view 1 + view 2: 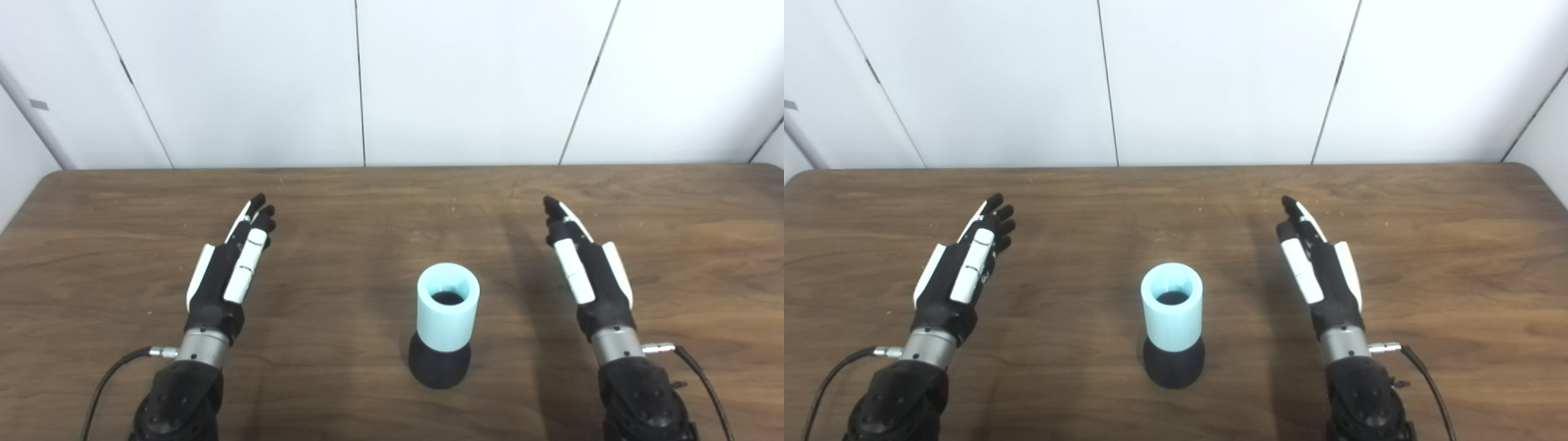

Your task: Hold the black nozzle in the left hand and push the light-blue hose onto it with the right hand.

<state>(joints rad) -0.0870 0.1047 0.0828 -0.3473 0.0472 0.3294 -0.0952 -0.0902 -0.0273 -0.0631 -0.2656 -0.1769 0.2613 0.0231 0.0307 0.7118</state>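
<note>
1. The wooden table (367,208) is carrying everything, with a white panelled wall (465,79) behind it.
2. The left hand (229,269) is hovering with fingers stretched out, holding nothing, well left of the centre.
3. The right hand (585,263) is mirroring it, fingers extended and empty, well right.
4. The light-blue hose (447,306) is standing upright between them, seated on the nozzle.
5. The black nozzle (440,366) is sitting on the table beneath it.
</note>
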